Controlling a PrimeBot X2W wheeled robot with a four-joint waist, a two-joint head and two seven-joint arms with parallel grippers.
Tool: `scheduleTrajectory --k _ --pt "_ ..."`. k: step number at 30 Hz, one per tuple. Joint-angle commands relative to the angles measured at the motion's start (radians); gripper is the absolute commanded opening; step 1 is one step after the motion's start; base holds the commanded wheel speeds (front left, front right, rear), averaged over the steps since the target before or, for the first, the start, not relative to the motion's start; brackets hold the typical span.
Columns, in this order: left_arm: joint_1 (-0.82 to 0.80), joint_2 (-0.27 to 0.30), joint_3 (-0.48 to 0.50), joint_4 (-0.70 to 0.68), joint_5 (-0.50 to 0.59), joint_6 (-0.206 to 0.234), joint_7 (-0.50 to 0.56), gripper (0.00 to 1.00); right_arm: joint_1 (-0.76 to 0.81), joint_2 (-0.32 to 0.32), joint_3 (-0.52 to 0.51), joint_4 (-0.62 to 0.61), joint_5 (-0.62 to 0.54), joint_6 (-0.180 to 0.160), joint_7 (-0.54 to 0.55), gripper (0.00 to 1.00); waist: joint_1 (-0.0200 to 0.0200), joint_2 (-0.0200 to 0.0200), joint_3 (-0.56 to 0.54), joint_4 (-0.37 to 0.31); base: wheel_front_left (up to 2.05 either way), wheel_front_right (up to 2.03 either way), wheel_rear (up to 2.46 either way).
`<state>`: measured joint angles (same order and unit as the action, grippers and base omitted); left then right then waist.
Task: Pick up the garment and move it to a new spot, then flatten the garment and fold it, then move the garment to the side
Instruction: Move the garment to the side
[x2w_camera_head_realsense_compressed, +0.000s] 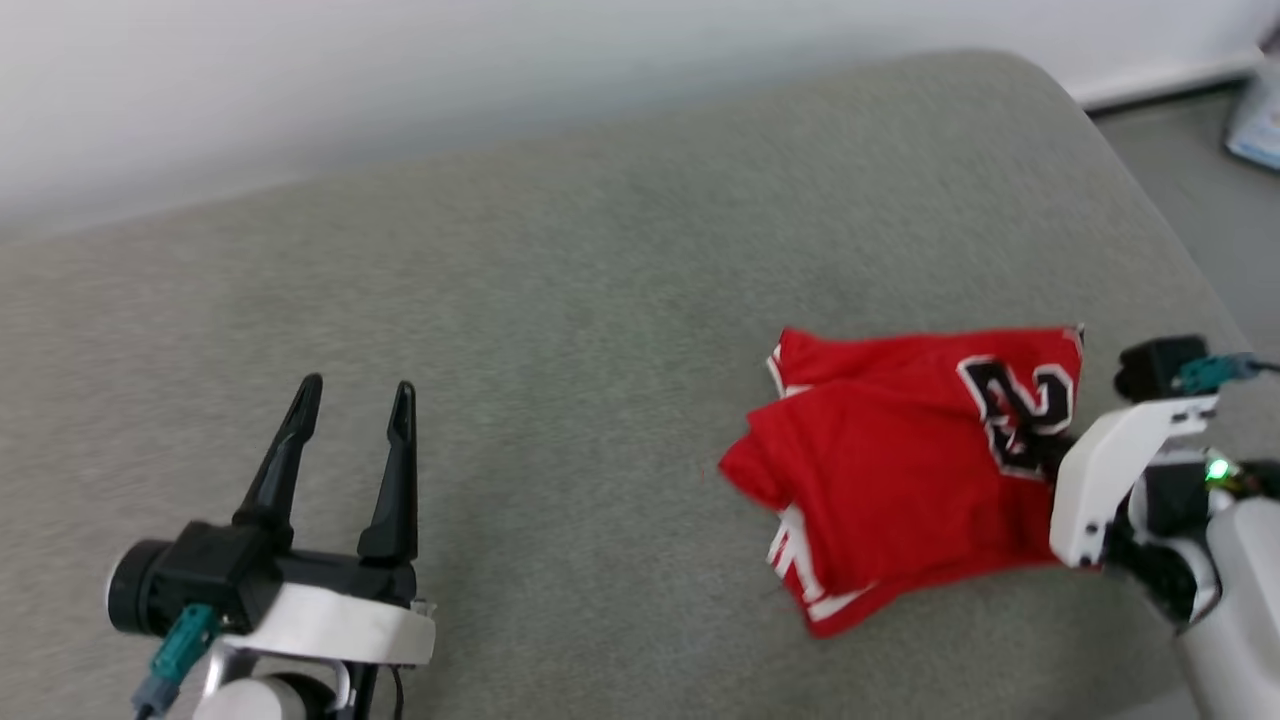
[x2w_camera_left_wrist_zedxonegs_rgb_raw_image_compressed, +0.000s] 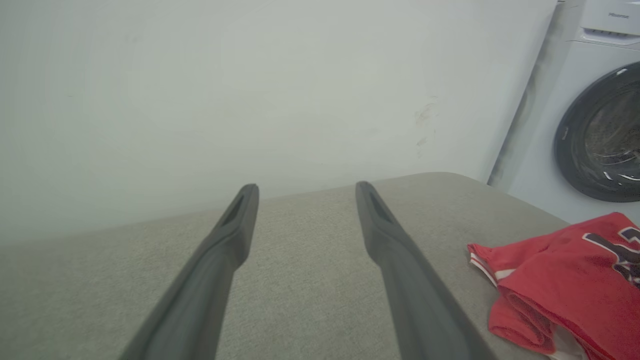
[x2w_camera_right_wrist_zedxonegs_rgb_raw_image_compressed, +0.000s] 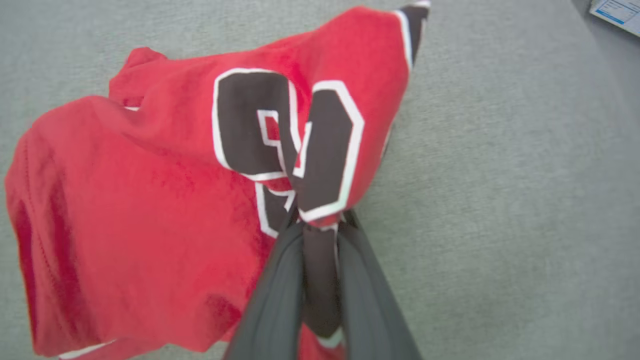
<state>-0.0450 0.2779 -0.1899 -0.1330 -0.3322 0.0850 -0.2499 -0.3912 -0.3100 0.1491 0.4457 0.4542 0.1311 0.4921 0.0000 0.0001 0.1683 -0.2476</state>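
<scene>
The garment (x2w_camera_head_realsense_compressed: 890, 470) is a red shirt with white striped trim and a black-and-white number, lying folded in a loose bundle on the grey cushion (x2w_camera_head_realsense_compressed: 560, 330) at the right. In the right wrist view my right gripper (x2w_camera_right_wrist_zedxonegs_rgb_raw_image_compressed: 320, 220) is shut on a pinch of the garment (x2w_camera_right_wrist_zedxonegs_rgb_raw_image_compressed: 150, 200) at the number, cloth bunched between its two dark fingers. The head view has its white wrist at the garment's right edge, with the fingertips hidden. My left gripper (x2w_camera_head_realsense_compressed: 355, 398) stands open at the lower left, well apart from the garment (x2w_camera_left_wrist_zedxonegs_rgb_raw_image_compressed: 565, 285), nothing between its fingers (x2w_camera_left_wrist_zedxonegs_rgb_raw_image_compressed: 235, 225).
The cushion's rounded far edge meets a pale wall (x2w_camera_head_realsense_compressed: 400, 90). A white washing machine (x2w_camera_left_wrist_zedxonegs_rgb_raw_image_compressed: 590, 115) with a dark round door stands past the cushion's right end. Grey floor (x2w_camera_head_realsense_compressed: 1190, 190) and a white-and-blue object (x2w_camera_head_realsense_compressed: 1258, 130) lie at the far right.
</scene>
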Motion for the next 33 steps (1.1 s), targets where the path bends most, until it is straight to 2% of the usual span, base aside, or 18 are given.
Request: scheduleTrajectory --k 1,5,9,15,23,25,26,31,33 --pt "-0.026 0.016 0.000 -0.012 0.006 -0.008 0.005 1.00 -0.059 0.009 -0.014 0.026 -0.019 -0.001 -0.032 0.00 0.0000 -0.0001 0.103 -0.098 0.00 0.00 0.00" --pt "-0.074 0.045 -0.003 -0.038 0.018 -0.024 0.027 1.00 -0.162 -0.009 -0.062 0.095 -0.075 -0.001 -0.115 0.00 0.0000 -0.0001 0.187 -0.137 0.00 0.00 0.00" --pt "-0.130 0.076 -0.013 -0.074 0.035 -0.044 0.057 1.00 -0.262 -0.036 -0.130 0.176 -0.152 -0.001 -0.190 0.00 0.0000 -0.0001 0.268 -0.146 0.00 0.00 0.00" --pt "-0.194 0.116 -0.012 -0.113 0.048 -0.068 0.087 1.00 -0.383 -0.071 -0.273 0.261 -0.268 -0.001 -0.286 0.00 0.0000 -0.0001 0.360 -0.130 0.00 0.00 0.00" --pt "-0.236 0.132 -0.020 -0.146 0.054 -0.080 0.094 1.00 -0.471 -0.053 -0.414 0.345 -0.379 -0.001 -0.373 0.01 0.0000 -0.0001 0.438 -0.085 0.00 0.00 0.00" --pt "-0.245 0.131 -0.024 -0.146 0.054 -0.083 0.091 1.00 -0.475 -0.045 -0.438 0.373 -0.404 -0.001 -0.394 0.47 0.0000 -0.0001 0.448 -0.075 0.00 0.00 0.00" --pt "-0.249 0.129 -0.027 -0.145 0.054 -0.082 0.089 1.00 -0.480 -0.043 -0.450 0.384 -0.416 -0.001 -0.409 1.00 0.0000 -0.0001 0.450 -0.070 0.00 0.00 0.00" --pt "-0.256 0.119 -0.036 -0.119 0.046 -0.082 0.079 1.00 -0.483 -0.045 -0.523 0.425 -0.505 -0.001 -0.492 1.00 0.0000 -0.0001 0.434 -0.052 0.00 0.00 0.00" --pt "-0.251 0.112 -0.039 -0.105 0.041 -0.079 0.071 1.00 -0.490 -0.027 -0.549 0.432 -0.517 -0.001 -0.520 1.00 0.0000 -0.0001 0.414 -0.047 0.00 0.00 0.00"
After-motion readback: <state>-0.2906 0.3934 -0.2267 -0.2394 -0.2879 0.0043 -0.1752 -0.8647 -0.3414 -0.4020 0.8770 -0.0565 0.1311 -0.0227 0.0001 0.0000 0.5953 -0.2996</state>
